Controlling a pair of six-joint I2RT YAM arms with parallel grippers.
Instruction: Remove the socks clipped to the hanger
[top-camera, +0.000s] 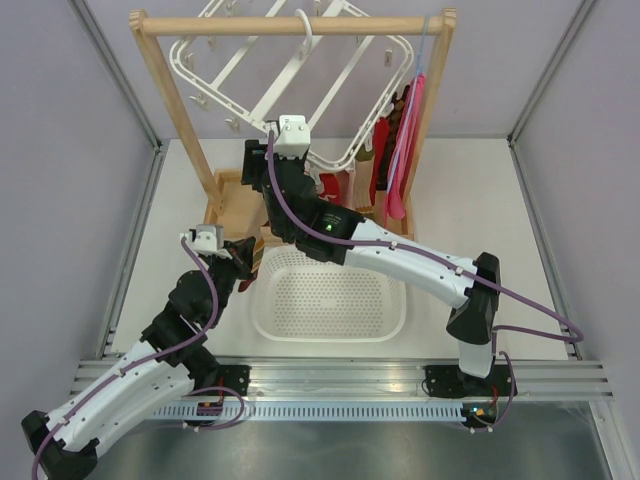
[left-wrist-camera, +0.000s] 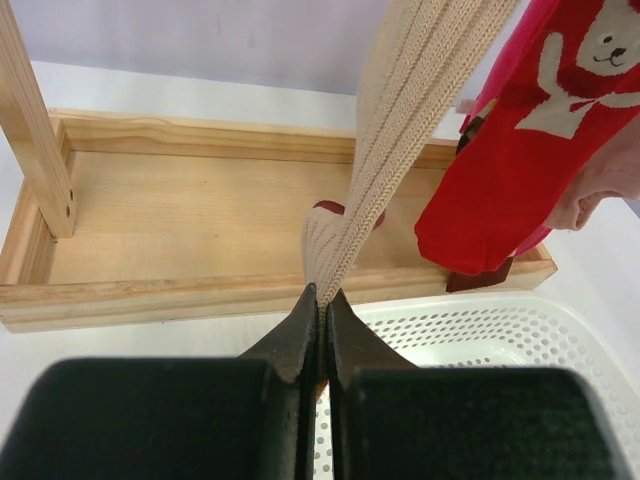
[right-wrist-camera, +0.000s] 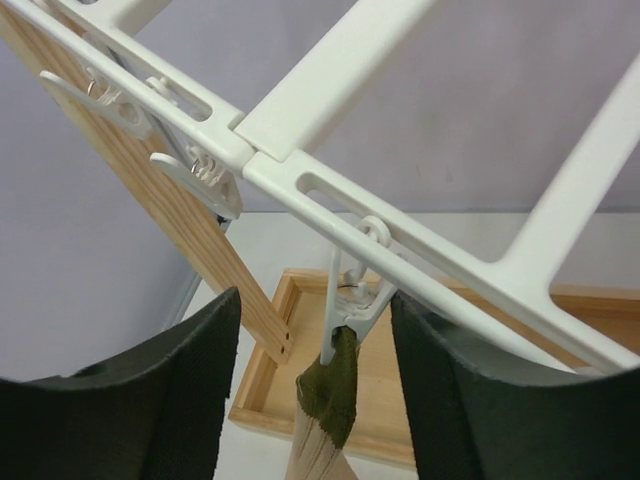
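Note:
The white hanger (top-camera: 236, 66) hangs from a wooden rack (top-camera: 165, 90). In the right wrist view one of the hanger's (right-wrist-camera: 330, 90) clips (right-wrist-camera: 352, 303) grips the olive toe of a cream ribbed sock (right-wrist-camera: 330, 392). My right gripper (right-wrist-camera: 315, 305) is open, one finger on each side of that clip. The sock stretches down to my left gripper (left-wrist-camera: 323, 293), which is shut on its lower end (left-wrist-camera: 385, 170). A red sock with a white bear (left-wrist-camera: 520, 140) hangs to the right. More red and pink socks (top-camera: 395, 150) hang at the hanger's right end.
A white perforated basket (top-camera: 270, 318) lies on the table under the arms; it also shows in the left wrist view (left-wrist-camera: 500, 330). The rack's wooden base tray (left-wrist-camera: 180, 220) lies behind it. Lavender-grey walls close in both sides.

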